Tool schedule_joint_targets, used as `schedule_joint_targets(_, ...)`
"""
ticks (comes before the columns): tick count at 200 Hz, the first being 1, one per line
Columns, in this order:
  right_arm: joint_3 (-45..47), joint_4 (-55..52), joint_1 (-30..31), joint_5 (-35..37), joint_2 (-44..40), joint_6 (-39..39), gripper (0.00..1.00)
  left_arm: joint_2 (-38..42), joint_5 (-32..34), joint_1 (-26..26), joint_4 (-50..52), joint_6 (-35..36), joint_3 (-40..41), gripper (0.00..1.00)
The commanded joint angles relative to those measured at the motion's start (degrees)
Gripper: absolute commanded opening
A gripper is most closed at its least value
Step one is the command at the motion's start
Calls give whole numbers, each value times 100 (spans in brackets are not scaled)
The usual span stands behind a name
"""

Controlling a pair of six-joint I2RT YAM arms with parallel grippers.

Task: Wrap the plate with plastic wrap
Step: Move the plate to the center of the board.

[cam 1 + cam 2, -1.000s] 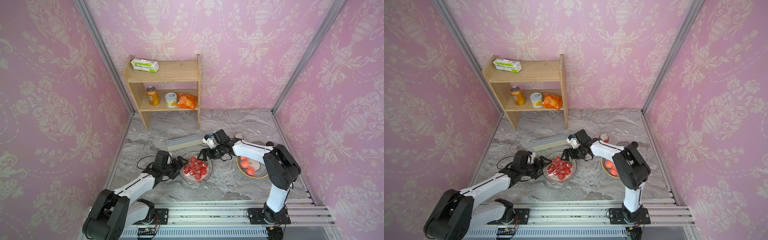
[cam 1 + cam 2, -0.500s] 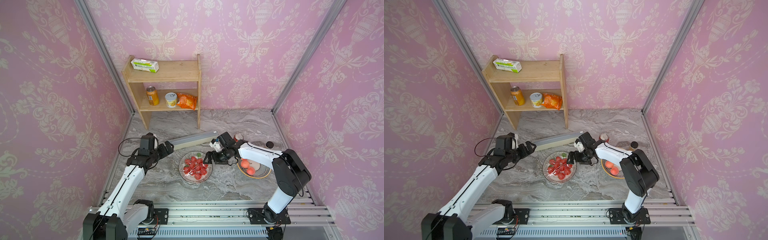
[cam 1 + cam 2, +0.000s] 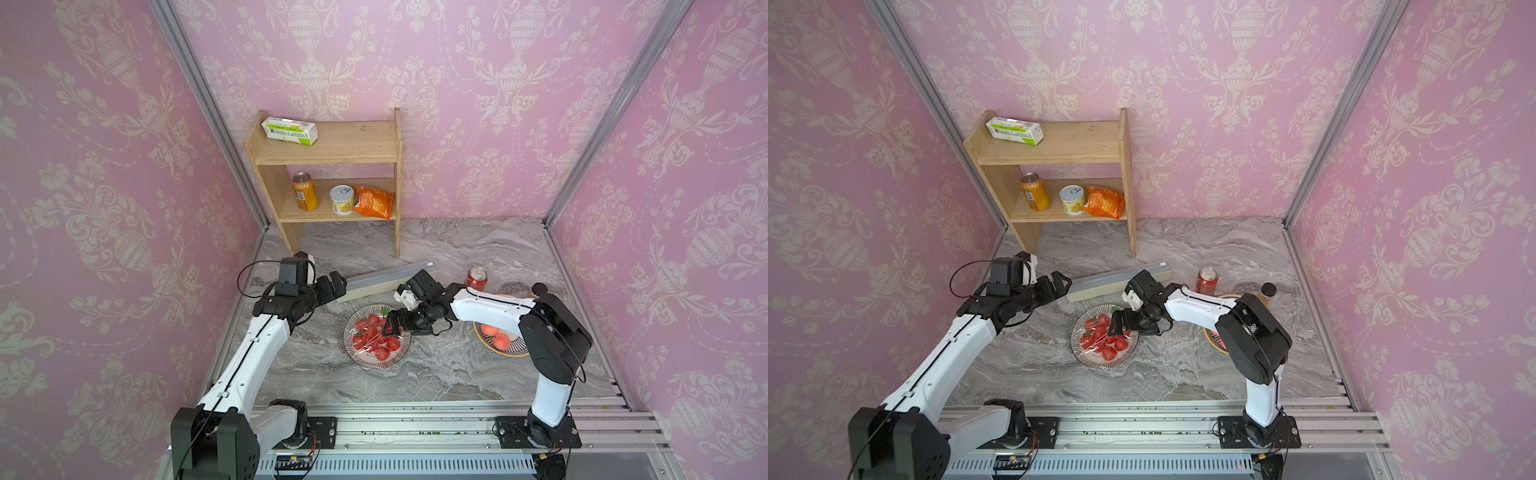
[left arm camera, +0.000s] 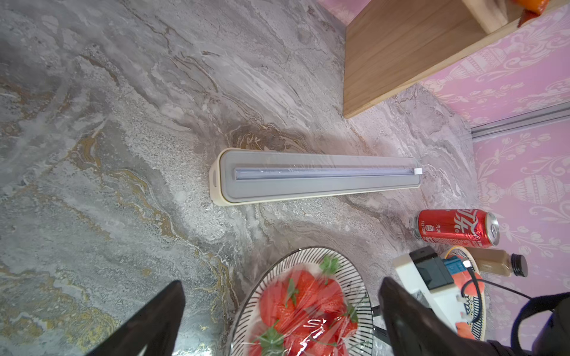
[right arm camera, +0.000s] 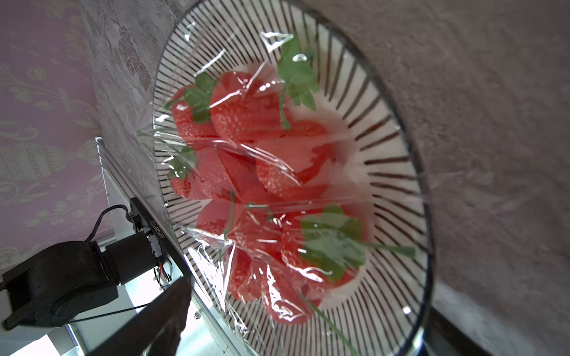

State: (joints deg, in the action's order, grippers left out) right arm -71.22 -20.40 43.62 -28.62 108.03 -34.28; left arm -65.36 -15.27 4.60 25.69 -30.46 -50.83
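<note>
Clear plastic wrap (image 5: 277, 185) is lying crinkled over the plate (image 3: 365, 365) on the tabletop (image 3: 436, 374); both the right hand (image 3: 394, 325), at its rim, and the left hand (image 3: 336, 284), beside the dispenser box (image 3: 386, 277), are hovering released and empty. Gentle edge tucks seem best.

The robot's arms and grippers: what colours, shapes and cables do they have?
Both arms have white link shells, left arm and right arm, with black joints and bases. A thin black cable loops at the left wrist. The left gripper and right gripper have black, tapering fingers. No markings are readable.
</note>
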Motion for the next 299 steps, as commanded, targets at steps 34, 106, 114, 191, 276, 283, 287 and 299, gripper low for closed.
schedule_joint_targets(34, -1107, 413, 743, -274, 714, -428, 100, 6, 7, -64, 210, 277, -268, 99)
schedule_joint_targets(106, -1047, -157, 789, 351, 260, -163, 100, -61, -398, -73, 94, 224, -287, 99)
schedule_joint_targets(114, -902, -357, 726, 597, -44, -81, 100, -72, -513, -68, 72, 224, -294, 98)
schedule_joint_targets(191, 718, -3077, -725, 2967, -3416, 248, 92, -240, -765, 751, -808, -430, 222, 95)
schedule_joint_targets(276, 1989, -3417, -4943, 2775, -4922, 996, 75, -739, -652, 1056, -873, -339, -125, 94)
schedule_joint_targets(283, 2123, -3305, -5213, 2769, -4916, 1051, 75, -739, -644, 1060, -873, -334, -120, 94)
schedule_joint_targets(287, 2198, -3237, -5357, 2750, -4895, 1063, 74, -747, -636, 1060, -877, -338, -114, 94)
schedule_joint_targets(299, 2461, -2930, -5757, 2520, -4797, 1090, 71, -775, -652, 1054, -905, -331, -98, 94)
